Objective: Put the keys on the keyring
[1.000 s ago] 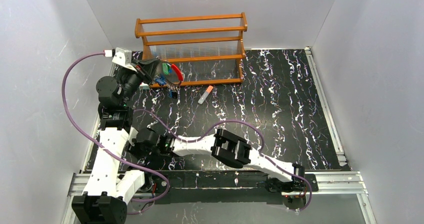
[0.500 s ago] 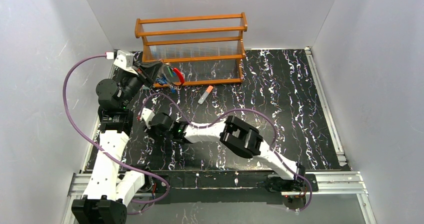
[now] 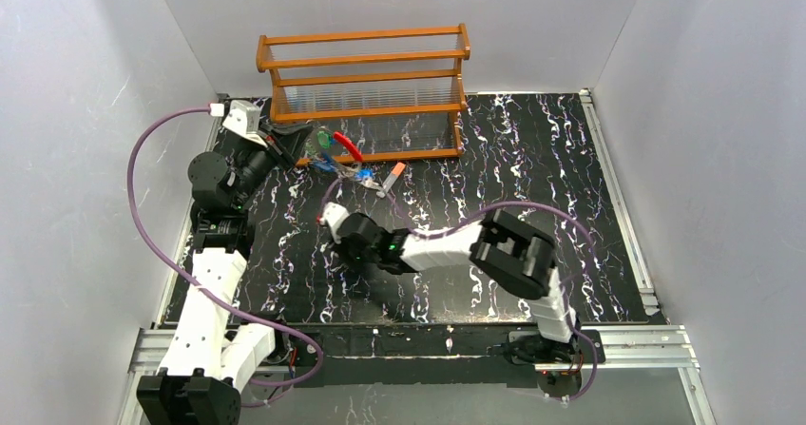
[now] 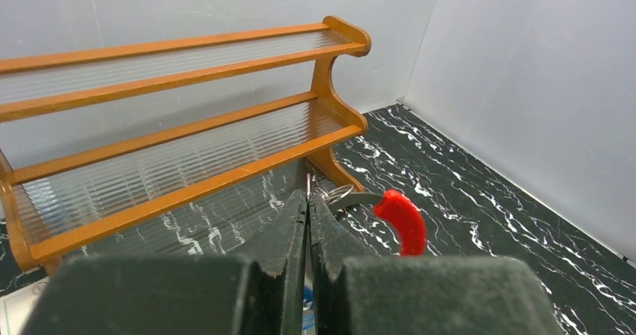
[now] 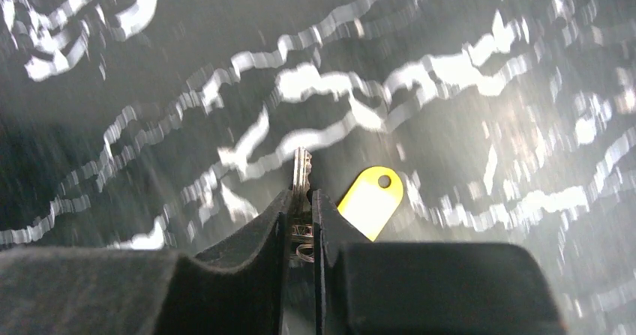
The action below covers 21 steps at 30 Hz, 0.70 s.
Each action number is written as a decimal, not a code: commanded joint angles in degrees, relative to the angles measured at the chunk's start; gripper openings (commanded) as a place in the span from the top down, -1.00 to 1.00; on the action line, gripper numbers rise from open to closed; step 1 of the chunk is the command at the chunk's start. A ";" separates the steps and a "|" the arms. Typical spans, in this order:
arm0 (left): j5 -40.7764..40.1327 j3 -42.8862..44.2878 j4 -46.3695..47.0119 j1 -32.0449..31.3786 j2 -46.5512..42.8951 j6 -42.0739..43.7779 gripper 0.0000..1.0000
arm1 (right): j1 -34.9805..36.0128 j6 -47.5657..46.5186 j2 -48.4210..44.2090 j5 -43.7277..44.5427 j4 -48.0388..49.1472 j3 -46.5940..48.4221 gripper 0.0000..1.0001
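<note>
My left gripper (image 3: 290,144) (image 4: 308,200) is shut on the keyring (image 3: 333,143), held just in front of the rack's left end. The ring's red section (image 4: 401,221) sticks out to the right of my fingers. A green key (image 3: 326,140) and blue keys (image 3: 359,172) hang from the ring. My right gripper (image 3: 333,227) (image 5: 301,196) is nearly shut on a metal key (image 5: 301,168) with a yellow plastic tag (image 5: 371,200), held low over the black marbled table. It is in front of and apart from the ring. This key is hidden in the top view.
A wooden rack with clear ribbed shelves (image 3: 366,73) (image 4: 187,125) stands at the back. A grey stick with an orange cap (image 3: 388,180) lies in front of it, right of the blue keys. White walls close the sides and back.
My right arm has swung from the near left toward the middle and closer to its base, carrying the key. My left gripper shifted slightly; the hanging blue keys now trail to the right.
</note>
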 commanded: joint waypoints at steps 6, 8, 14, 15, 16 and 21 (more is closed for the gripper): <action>3.06 -0.50 2.37 -0.62 2.96 -0.44 1.00 | -4.07 7.44 -19.09 1.97 -9.19 -18.10 0.49; 3.71 -0.82 2.33 -0.96 3.66 0.02 1.00 | -5.64 8.07 -22.62 0.18 -9.93 -18.85 0.38; 4.62 -0.70 2.25 -1.97 4.78 2.62 1.00 | -7.44 7.11 -33.55 -5.31 -10.08 -23.04 0.09; 4.64 -0.16 1.79 -2.07 4.92 3.63 1.00 | -7.54 7.26 -35.11 -6.38 -9.94 -24.02 0.06; 4.65 0.41 0.73 -2.13 5.16 4.55 1.00 | -7.75 7.65 -36.77 -7.34 -9.73 -25.41 0.04; 3.61 1.44 -1.81 -2.13 4.76 7.76 1.00 | -10.05 10.04 -43.18 -12.25 -7.53 -32.93 -0.02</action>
